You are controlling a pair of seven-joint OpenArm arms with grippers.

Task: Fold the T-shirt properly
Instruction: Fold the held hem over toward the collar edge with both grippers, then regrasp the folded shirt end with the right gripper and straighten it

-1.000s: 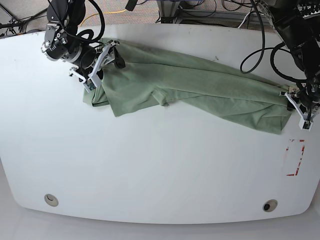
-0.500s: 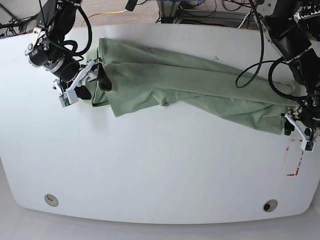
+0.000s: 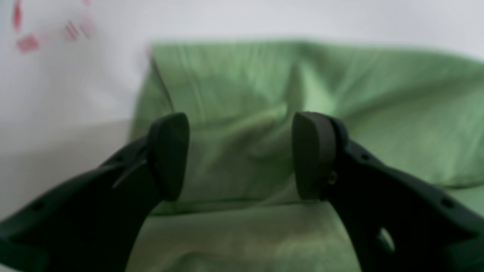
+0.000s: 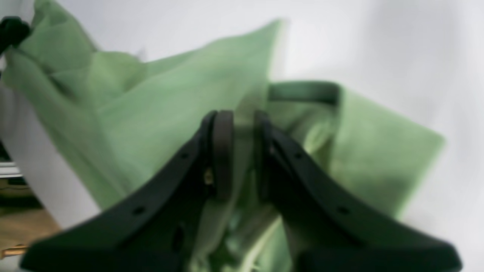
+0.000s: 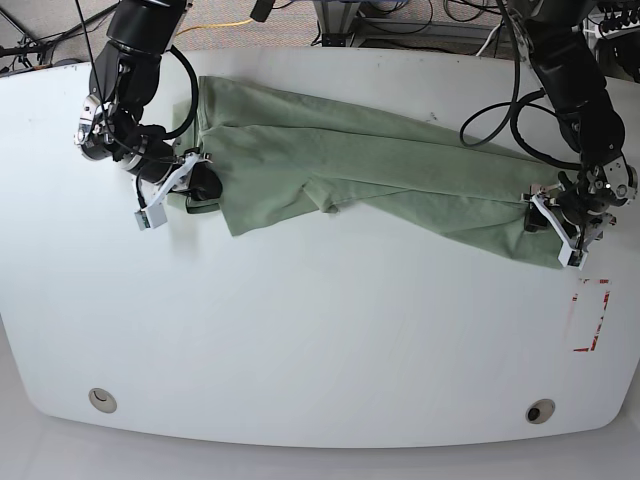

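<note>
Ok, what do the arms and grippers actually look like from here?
Both arms are black, jointed, with looping black cables. The left gripper has dark curved fingers ending in flat oval pads; the right gripper matches. In the base view, white brackets sit beside each gripper.

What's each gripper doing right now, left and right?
Left gripper: open, hovering at the pale sage-green T-shirt, holding nothing.
Right gripper: shut on a fold of the T-shirt.
</note>
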